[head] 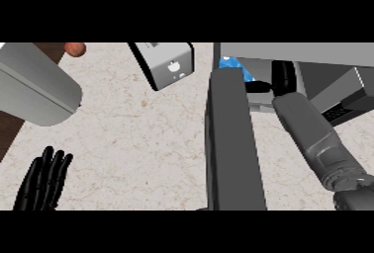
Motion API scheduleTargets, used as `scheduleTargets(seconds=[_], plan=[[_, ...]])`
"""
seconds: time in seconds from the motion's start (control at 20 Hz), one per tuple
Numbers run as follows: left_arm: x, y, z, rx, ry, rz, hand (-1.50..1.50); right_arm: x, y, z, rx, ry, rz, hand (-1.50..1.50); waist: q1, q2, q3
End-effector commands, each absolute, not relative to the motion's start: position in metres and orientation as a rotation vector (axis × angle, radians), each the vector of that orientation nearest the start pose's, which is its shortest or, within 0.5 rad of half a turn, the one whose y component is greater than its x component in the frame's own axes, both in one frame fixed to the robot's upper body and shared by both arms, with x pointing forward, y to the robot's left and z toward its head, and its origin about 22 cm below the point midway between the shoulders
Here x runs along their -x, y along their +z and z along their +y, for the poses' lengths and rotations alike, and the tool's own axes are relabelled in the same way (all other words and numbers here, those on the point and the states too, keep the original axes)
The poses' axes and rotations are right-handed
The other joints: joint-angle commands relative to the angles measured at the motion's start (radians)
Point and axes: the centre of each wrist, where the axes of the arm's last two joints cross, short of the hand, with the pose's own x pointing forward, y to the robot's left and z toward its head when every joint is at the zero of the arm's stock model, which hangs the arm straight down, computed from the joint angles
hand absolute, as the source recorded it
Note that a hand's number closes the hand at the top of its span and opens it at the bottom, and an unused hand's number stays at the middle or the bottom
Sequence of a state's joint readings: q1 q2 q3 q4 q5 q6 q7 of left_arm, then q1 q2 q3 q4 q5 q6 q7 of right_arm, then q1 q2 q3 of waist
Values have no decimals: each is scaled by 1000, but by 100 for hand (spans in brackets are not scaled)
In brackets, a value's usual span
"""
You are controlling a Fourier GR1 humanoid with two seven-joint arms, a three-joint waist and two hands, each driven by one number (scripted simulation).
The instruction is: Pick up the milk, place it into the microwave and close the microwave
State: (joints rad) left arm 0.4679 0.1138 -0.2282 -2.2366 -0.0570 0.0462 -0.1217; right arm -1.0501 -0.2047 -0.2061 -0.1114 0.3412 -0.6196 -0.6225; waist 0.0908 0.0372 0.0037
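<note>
Deep in the open mouth of the microwave point(292, 49), at the top right, sits the right hand point(282, 78), a black shape at the end of its grey forearm point(314, 133), which slants up from the lower right corner. Just left of that hand, and a touch farther in, there's the milk point(234, 64): a blue and white carton inside the microwave, with only a sliver peeking out between the hand and the door point(232, 148). A dark part of the hand lies just beside the carton's near side, but whether it grips the carton or is clear of it, I cannot tell, as too much is hidden. The door stands wide open immediately left of the right hand, a dark grey slab seen edge-on, running from beside the milk all the way down to the lower edge. Over on the far side of that door, well apart from the right hand, the left hand point(44, 183) rests at the lower left edge, fingers straight, pressed side by side and pointing up, holding nothing, with the pale marbled counter point(146, 148) beneath it. Beyond the left hand, up along the left edge, lies a big grey rounded body point(33, 86), with a small orange-brown thing point(74, 48) just past it at the top. Up and to the right of the left hand, close to the door's far end, stands a silver box point(169, 63) with a white apple mark on its face
</note>
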Motion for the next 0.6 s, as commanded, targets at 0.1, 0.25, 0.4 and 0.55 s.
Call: scheduleTargets(seconds=[0.1,0.25,0.4,0.55], plan=[[-119,88,223,-50,-103,-1922,-150,-443,50,-256,848,307,-1833,-150,6,1,1],[-119,89,220,-59,-95,-1909,-150,-440,40,-247,842,297,-1870,-150,-6,-4,0],[-113,90,227,-67,-91,-1914,-150,-428,20,-260,866,289,-1849,-150,-7,-6,0],[-108,86,222,-66,-86,-1904,-150,-429,28,-276,790,269,-1871,-150,-12,-10,0]])
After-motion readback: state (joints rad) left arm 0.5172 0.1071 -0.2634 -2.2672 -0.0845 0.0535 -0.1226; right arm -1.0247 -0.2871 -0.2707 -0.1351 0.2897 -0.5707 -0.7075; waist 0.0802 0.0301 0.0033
